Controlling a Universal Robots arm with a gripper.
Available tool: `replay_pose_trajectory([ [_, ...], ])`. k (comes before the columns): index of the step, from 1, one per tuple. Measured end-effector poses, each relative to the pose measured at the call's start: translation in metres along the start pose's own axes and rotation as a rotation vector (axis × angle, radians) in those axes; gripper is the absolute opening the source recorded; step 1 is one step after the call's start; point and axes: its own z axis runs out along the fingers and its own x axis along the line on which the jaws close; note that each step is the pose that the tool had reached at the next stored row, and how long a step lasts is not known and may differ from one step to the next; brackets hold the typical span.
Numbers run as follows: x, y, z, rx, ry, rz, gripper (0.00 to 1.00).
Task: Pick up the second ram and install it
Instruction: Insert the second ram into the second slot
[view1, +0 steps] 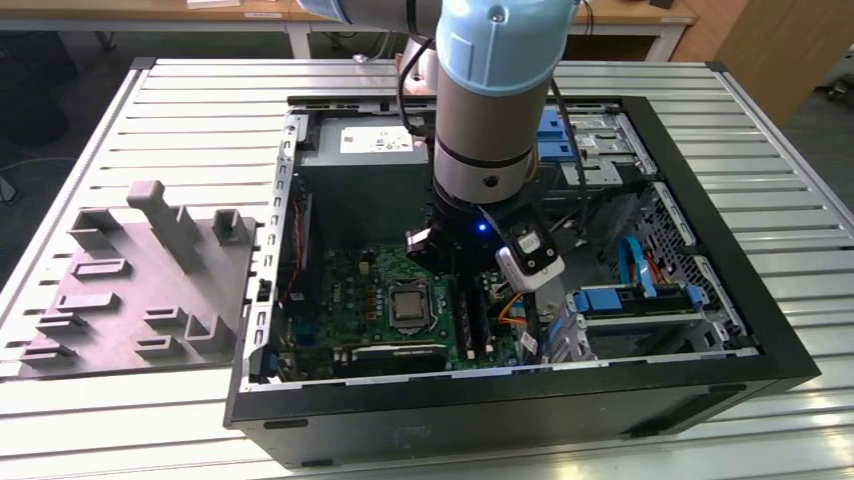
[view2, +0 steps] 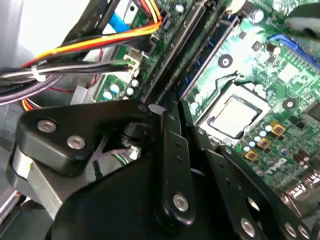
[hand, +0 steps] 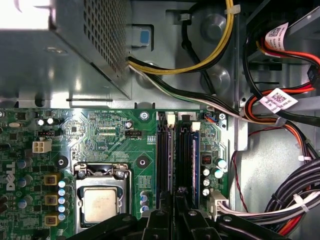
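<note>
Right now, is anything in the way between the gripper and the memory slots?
Nothing visible. The gripper hangs directly over the black slots, and the cables lie off to one side.

gripper (hand: 175, 220): tips cut off at frame's 6 o'clock edge | arm (view1: 491, 110): hides slots behind it | grey tray (view1: 134, 290): 9 o'clock edge in frame
</note>
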Motion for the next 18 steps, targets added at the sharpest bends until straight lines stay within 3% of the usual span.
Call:
replay_pose_trajectory([
  [8,-0.0001,0.0,-0.0034,0.0004,0.0001,0.0,0.18],
  [18,-0.0012,0.0002,-0.0359,0.0007,0.0001,0.0,0.18],
])
